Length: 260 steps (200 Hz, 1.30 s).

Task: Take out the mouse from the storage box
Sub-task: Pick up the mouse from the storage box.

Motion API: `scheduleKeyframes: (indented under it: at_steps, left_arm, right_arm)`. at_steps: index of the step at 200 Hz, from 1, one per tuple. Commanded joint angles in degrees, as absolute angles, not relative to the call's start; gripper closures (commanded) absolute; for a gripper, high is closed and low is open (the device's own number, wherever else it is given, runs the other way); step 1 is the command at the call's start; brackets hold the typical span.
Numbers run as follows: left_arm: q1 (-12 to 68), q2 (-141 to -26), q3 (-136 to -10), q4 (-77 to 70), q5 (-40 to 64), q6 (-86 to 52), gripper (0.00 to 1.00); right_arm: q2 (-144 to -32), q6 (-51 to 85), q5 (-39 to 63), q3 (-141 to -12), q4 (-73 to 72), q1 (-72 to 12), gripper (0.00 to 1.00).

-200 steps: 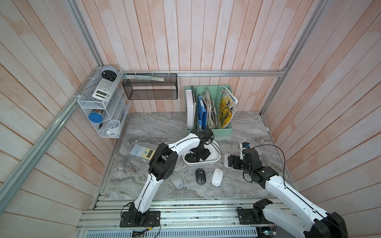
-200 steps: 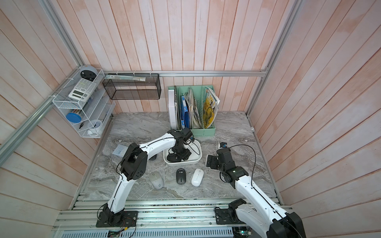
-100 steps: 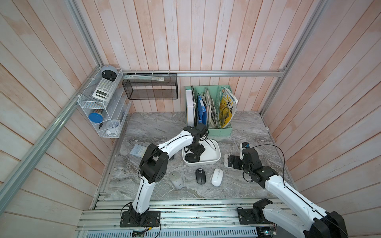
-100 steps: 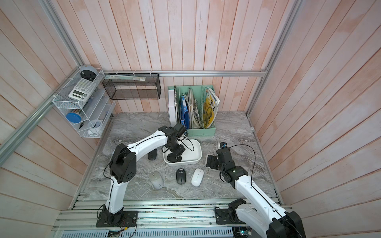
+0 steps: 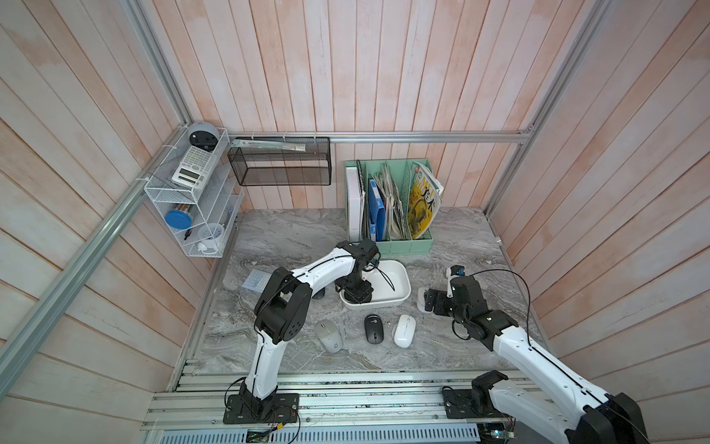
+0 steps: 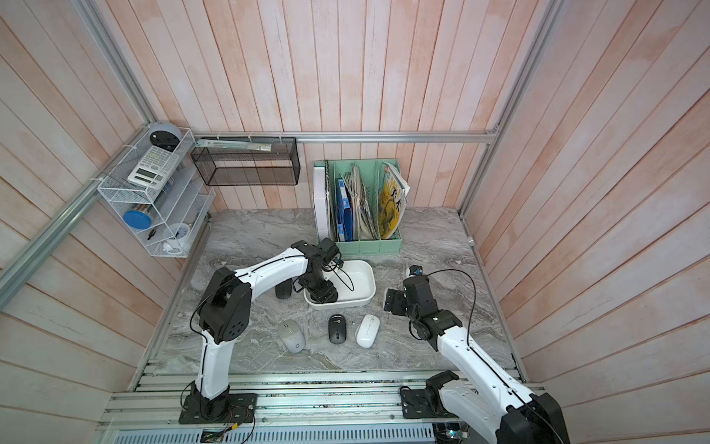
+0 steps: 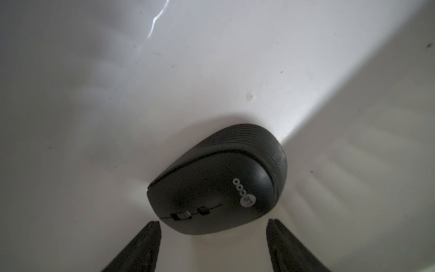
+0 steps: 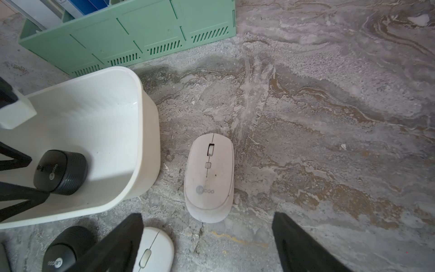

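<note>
Inside the storage box [image 5: 388, 301], the black mouse [image 7: 219, 183] lies at the tips of the left gripper [image 7: 213, 222], spread wide and empty; light, rigid and slick-topped, it looks best pinched across its ribbed sides.

A green file holder [image 5: 388, 246] stands at the back of the grey stone table [image 5: 284, 234]. In it are a white binder [image 5: 354, 203], a blue folder [image 5: 375, 211], some papers and a yellow magazine [image 5: 422, 203]. A black mesh basket [image 5: 280, 169] hangs on the wooden wall [image 5: 345, 77] beside it, with a long flat packet [image 5: 265, 144] on top. A white wire shelf [image 5: 161, 192] hangs in the corner, with a calculator [image 5: 193, 168] and a round grey thing [image 5: 203, 135] up high, and a blue round lid [image 5: 178, 220] and a little white clock [image 5: 210, 233] lower down.
</note>
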<state>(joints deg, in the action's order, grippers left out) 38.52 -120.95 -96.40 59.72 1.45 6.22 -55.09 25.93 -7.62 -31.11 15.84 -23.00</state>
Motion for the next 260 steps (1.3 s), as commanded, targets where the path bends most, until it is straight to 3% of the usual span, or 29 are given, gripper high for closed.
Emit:
scheduleKeyframes:
  at_steps: [1,94,161,260]
  left_arm:
    - [38.0,-123.4,-96.1,57.7,0.7,6.8,0.25]
    - [37.9,-125.2,-100.1,51.2,-2.5,5.0,0.34]
    - [38.2,-120.8,-96.6,48.9,-1.2,6.6,0.09]
    - [38.2,-129.0,-101.5,51.8,5.5,10.9,0.03]
  right_arm:
    - [-55.5,26.6,-8.7,-31.2,15.0,-23.0,0.07]
    - [-55.8,26.5,-8.4,-31.2,14.8,-23.0,0.07]
    - [-56.0,26.6,-8.0,-31.1,14.7,-23.0,0.07]
    - [-55.7,26.5,-8.3,-31.2,15.0,-23.0,0.07]
